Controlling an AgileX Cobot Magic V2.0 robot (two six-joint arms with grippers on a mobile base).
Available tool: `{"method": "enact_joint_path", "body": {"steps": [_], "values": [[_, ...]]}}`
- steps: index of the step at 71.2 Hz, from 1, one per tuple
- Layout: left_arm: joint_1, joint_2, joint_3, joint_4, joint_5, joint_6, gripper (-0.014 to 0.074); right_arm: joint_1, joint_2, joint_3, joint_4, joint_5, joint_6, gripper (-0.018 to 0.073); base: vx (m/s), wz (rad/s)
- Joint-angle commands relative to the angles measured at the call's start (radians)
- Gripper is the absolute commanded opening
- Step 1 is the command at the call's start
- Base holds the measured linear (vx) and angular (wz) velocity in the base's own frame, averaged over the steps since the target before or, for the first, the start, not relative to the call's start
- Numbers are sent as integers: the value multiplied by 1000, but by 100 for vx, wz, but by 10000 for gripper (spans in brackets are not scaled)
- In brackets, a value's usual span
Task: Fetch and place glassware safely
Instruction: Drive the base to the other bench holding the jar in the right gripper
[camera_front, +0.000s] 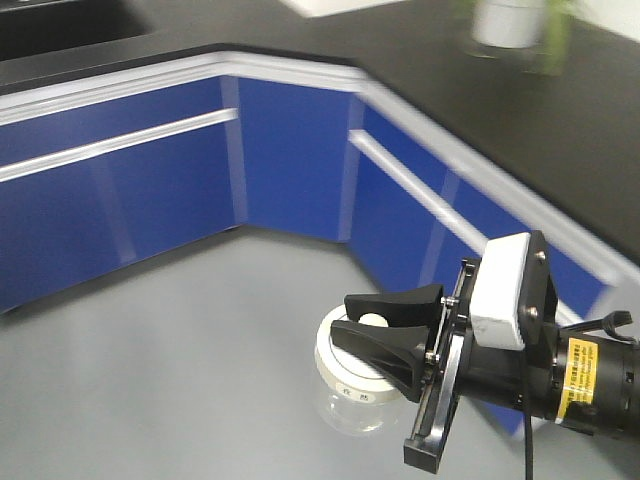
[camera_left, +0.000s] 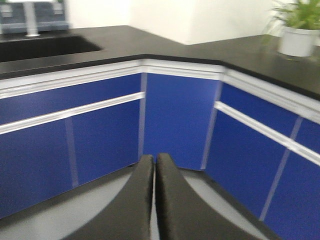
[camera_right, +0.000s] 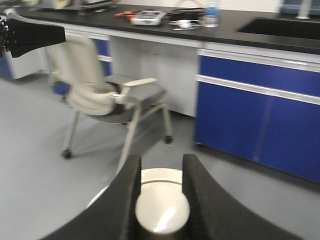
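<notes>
1. Looks like a lab, w/ some office-type furniture.
2. Long black desk runs round the corner along the walls, over blue cabinets w/ pale bar handles.
3. Sink + tap set into the black top.
4. Bench gear on top: grey instrument, water bottle.
5. Also a wheeled chair, plain grey floor and potted plant.

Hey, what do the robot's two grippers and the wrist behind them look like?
The right gripper has matte black, curved tapering fingers on a black frame. A white boxy housing sits behind, then a black cylindrical link with a yellow printed label and thin black cable. The left gripper has matching black fingers.
</notes>
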Motion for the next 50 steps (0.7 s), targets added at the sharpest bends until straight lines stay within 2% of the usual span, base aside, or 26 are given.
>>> {"method": "enact_joint_path", "body": {"steps": [1,50], "values": [[0,10,-27,-5,-66,-6,-7,-5,-22,-31,55,-65,-7,-1,25,-96],[0,10,-27,-5,-66,-6,-7,-5,-22,-31,55,-65,-7,-1,20,-90]]}}
